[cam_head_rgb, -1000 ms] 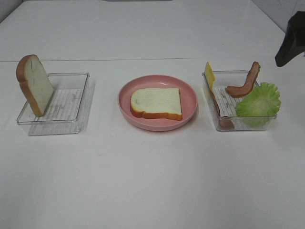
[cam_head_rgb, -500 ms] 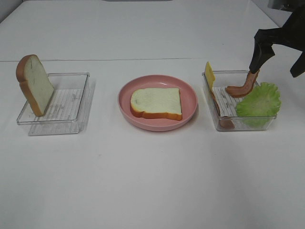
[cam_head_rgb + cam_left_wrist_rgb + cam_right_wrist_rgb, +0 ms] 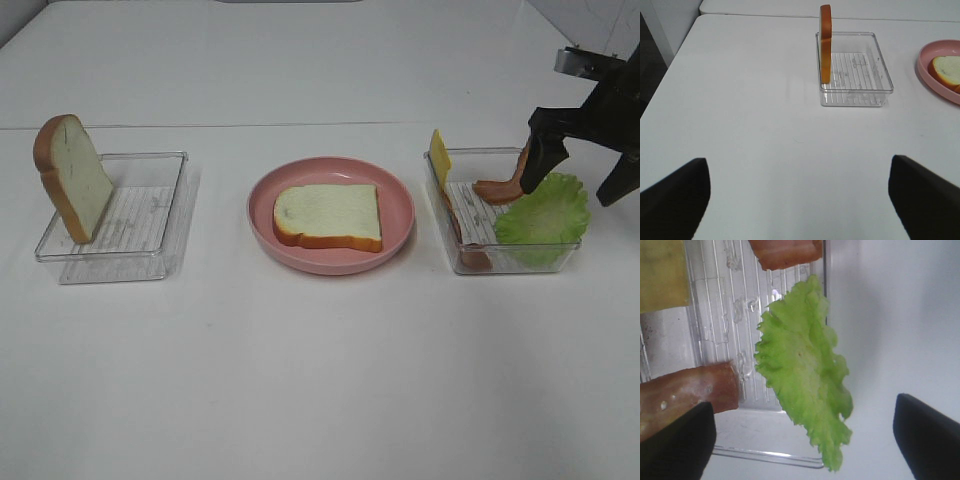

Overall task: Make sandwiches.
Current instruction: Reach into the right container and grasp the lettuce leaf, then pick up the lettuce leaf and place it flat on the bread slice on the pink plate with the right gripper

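Observation:
One white bread slice (image 3: 327,217) with an orange-brown crust lies flat on the pink plate (image 3: 300,262). A second bread slice (image 3: 72,177) (image 3: 825,42) leans upright in the clear left tray (image 3: 150,215). In the clear right tray (image 3: 470,262) are the yellow cheese (image 3: 439,157) (image 3: 662,272), brown bacon strips (image 3: 497,188) (image 3: 685,395) and the green lettuce leaf (image 3: 545,215) (image 3: 805,375). My right gripper (image 3: 570,190) (image 3: 802,445) hangs open just over the lettuce, one finger on each side of it. Above bare table short of the left tray, my left gripper (image 3: 800,200) is open and holds nothing.
The white table (image 3: 320,380) spreads wide in front of the plate and trays. Its left edge (image 3: 670,65) runs close to the left tray (image 3: 855,75). The plate (image 3: 932,65) sits between the two trays.
My right gripper has come down from the far upper right to just above the lettuce in the right tray. Food, plate and trays have stayed put.

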